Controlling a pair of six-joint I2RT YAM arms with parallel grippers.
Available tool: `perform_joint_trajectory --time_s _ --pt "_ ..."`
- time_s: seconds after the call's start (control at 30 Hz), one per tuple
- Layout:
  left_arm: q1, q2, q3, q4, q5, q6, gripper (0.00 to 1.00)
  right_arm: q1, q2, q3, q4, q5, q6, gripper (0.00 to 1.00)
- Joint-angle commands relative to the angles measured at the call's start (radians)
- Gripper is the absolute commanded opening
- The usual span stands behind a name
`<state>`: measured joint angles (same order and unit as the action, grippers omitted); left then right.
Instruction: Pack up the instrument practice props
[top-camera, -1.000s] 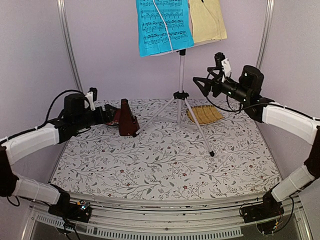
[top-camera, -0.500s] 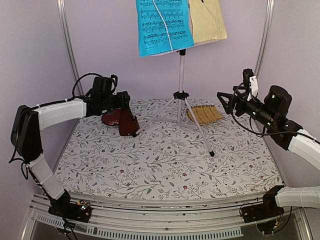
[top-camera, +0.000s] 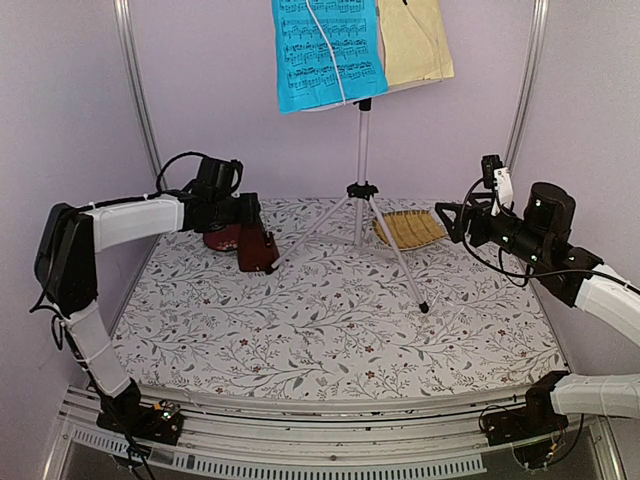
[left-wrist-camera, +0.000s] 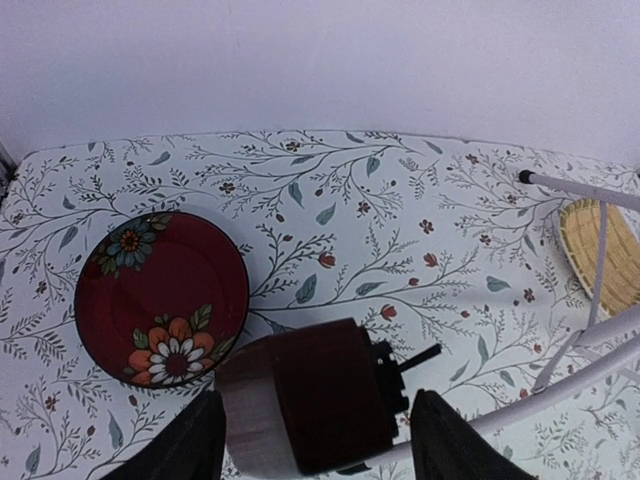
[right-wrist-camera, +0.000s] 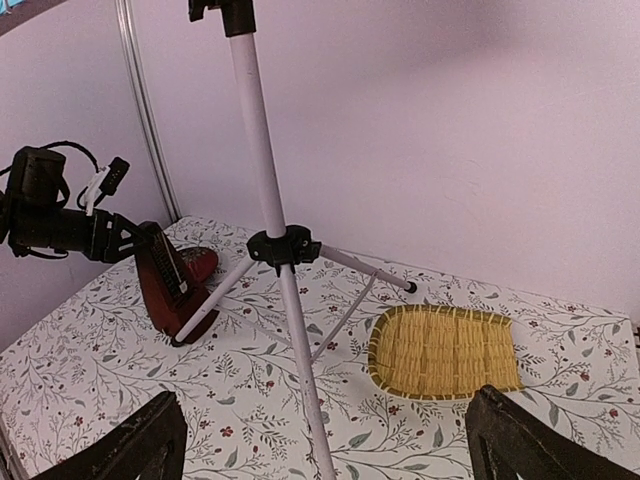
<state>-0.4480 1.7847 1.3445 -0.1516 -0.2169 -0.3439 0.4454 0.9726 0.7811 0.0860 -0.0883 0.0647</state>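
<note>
Though unclear from above, shows plainly from the left wrist: left gripper (left-wrist-camera: 318, 405) partly open, straddling the metronome (left-wrist-camera: 300, 385) near the tabletop's (top-camera: 330, 330) far left corner. Farther right, music stand (top-camera: 362, 150); right gripper (right-wrist-camera: 325, 400) wide, empty.

The near half of the flowered desk (top-camera: 330, 345) is open room. At back centre, the music stand (top-camera: 362, 150) spreads three legs, one reaching forward and right. The metronome (top-camera: 262, 250) stands by the left leg, a red plate (top-camera: 216, 239) just behind it. A woven tray (top-camera: 410, 228) lies behind the right leg.
</note>
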Motion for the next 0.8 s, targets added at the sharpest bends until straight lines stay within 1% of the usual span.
perform_joint_trajectory --time_s 0.0,0.07,0.23,0.37,0.43,0.53,0.7,0.77 --pt "-0.012 0.023 0.038 -0.013 -0.027 0.025 0.64 -0.002 0.011 -0.016 0.001 0.007 0.023 0.99" --pt "-0.013 0.029 0.04 -0.011 -0.042 0.033 0.6 -0.002 0.008 -0.019 0.0 0.011 0.024 0.99" --pt "-0.018 0.042 0.041 0.008 -0.069 0.059 0.58 -0.002 0.01 -0.024 0.001 0.014 0.026 0.99" --pt "-0.018 0.035 0.037 0.012 -0.109 0.079 0.44 -0.002 0.014 -0.023 0.0 0.013 0.033 0.99" --pt "-0.018 0.015 0.022 0.013 -0.13 0.088 0.42 -0.001 0.014 -0.025 -0.001 0.014 0.037 0.99" --pt "-0.018 -0.038 -0.013 0.011 -0.159 0.099 0.41 -0.002 0.015 -0.027 -0.003 0.018 0.041 0.99" --pt "-0.018 -0.175 -0.121 0.001 -0.226 0.125 0.33 -0.001 0.017 -0.024 -0.002 0.016 0.044 0.99" --pt "-0.018 -0.234 -0.162 -0.013 -0.249 0.132 0.33 -0.002 0.016 -0.024 0.003 0.015 0.045 0.99"
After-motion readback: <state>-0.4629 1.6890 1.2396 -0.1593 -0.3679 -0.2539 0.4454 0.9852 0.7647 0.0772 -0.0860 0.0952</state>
